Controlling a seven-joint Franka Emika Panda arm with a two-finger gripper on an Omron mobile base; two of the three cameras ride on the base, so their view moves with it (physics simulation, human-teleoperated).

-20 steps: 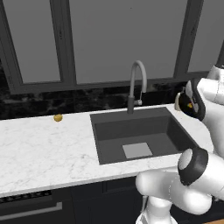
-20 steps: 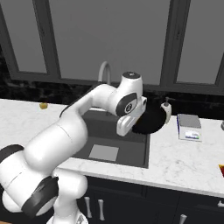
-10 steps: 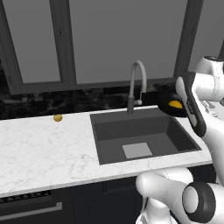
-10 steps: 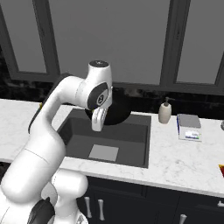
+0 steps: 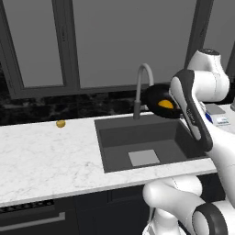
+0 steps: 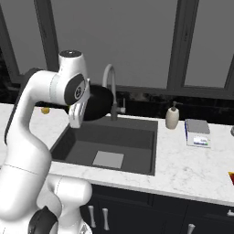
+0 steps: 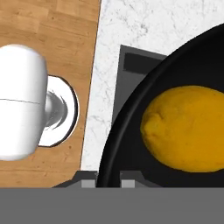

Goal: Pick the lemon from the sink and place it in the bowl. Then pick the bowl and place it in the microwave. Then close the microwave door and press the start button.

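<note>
The glossy black bowl [image 5: 156, 95] hangs in the air above the back of the sink [image 5: 120, 148], close to the curved tap [image 5: 142, 78]. The orange-yellow lemon [image 5: 166, 104] lies inside it. In the hand view the lemon [image 7: 188, 133] rests in the bowl [image 7: 131, 113], and my gripper [image 7: 107, 180] is shut on the bowl's rim at the bottom edge. From the right base view the bowl [image 6: 99, 103] shows just left of the tap [image 6: 111, 84], over the sink [image 6: 137, 137]. The microwave and its door are out of view.
A mustard-yellow ball [image 5: 60, 123] lies on the white marble counter [image 5: 46, 160] left of the sink. To the sink's right stand a soap dispenser [image 6: 172, 118] and a small box [image 6: 197, 133]. An oven front [image 5: 27, 220] sits below the counter at the left.
The arm has swung left with the bowl and lemon, from beyond the sink's right side to over the sink by the tap. The grip has stayed the same.
</note>
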